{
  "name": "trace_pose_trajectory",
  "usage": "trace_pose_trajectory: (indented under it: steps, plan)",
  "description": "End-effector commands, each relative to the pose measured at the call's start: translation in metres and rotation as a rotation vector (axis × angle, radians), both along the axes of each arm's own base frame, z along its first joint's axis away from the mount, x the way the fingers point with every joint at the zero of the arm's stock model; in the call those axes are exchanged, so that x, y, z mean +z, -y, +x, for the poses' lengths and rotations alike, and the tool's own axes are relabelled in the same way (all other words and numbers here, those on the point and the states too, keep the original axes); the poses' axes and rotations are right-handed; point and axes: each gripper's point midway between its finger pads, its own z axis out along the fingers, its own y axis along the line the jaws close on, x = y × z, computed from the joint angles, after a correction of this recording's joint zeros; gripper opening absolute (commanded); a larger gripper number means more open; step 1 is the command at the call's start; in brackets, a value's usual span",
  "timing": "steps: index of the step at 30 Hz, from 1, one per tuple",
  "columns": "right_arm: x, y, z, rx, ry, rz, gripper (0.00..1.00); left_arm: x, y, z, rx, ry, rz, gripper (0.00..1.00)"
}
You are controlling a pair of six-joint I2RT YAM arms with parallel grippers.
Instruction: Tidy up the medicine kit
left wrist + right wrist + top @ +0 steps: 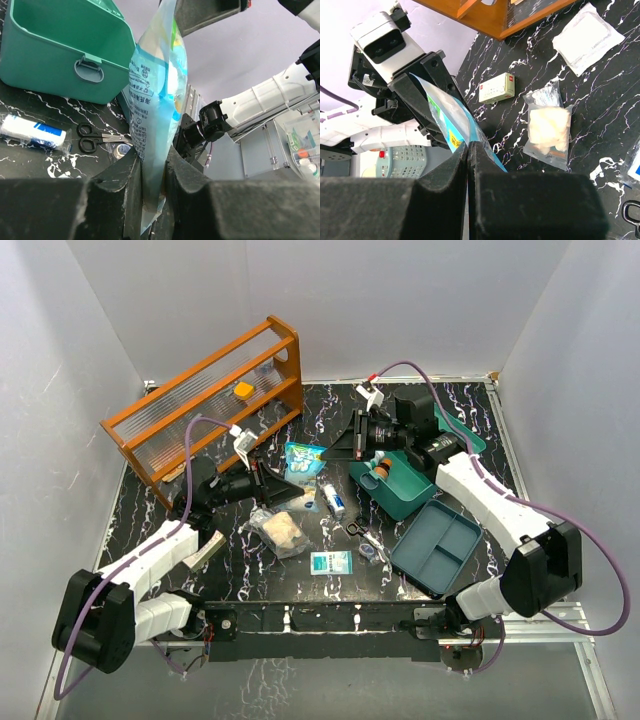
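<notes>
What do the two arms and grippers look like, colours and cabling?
Both arms match: the left arm and right arm have white link shells between chunky black joint housings. A lilac cable loops outside each, base to wrist. A small white camera block with dark lens windows sits on each wrist. The left gripper and right gripper have matte black, grainy fingers.
</notes>
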Motion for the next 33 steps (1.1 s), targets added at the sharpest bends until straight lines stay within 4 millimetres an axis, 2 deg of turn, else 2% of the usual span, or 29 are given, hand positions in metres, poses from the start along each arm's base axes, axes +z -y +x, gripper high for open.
trace_pose_trajectory:
  steps: [1, 3, 11, 15, 19, 23, 27, 30, 33]
  plan:
    - [0.006, 0.008, 0.009, -0.020, 0.039, 0.023, 0.00, 0.013, 0.001, -0.008, -0.052, 0.102, -0.009, 0.14]
    - [0.004, 0.013, 0.013, -0.027, 0.051, 0.016, 0.00, 0.014, 0.002, -0.009, -0.060, 0.102, -0.003, 0.13]
    - [-0.006, 0.047, 0.044, -0.172, 0.156, -0.164, 0.28, 0.018, 0.004, -0.003, -0.076, 0.042, 0.046, 0.14]
    - [0.002, 0.071, 0.059, -0.326, 0.213, -0.255, 0.34, 0.026, 0.008, 0.011, -0.050, -0.003, 0.067, 0.15]
    - [0.019, 0.112, 0.071, -0.578, 0.285, -0.336, 0.36, 0.024, 0.017, 0.036, 0.007, -0.035, 0.130, 0.14]
    - [0.033, 0.165, 0.071, -0.877, 0.321, -0.398, 0.36, 0.030, 0.046, 0.042, -0.051, -0.027, 0.155, 0.15]
    - [0.051, 0.208, 0.053, -1.093, 0.358, -0.393, 0.37, 0.025, 0.084, 0.047, -0.117, -0.015, 0.222, 0.15]
    - [0.065, 0.233, 0.035, -1.215, 0.380, -0.359, 0.38, 0.023, 0.115, 0.054, -0.167, -0.028, 0.257, 0.15]
    - [0.075, 0.248, 0.018, -1.286, 0.399, -0.323, 0.38, 0.020, 0.144, 0.057, -0.207, -0.026, 0.287, 0.15]
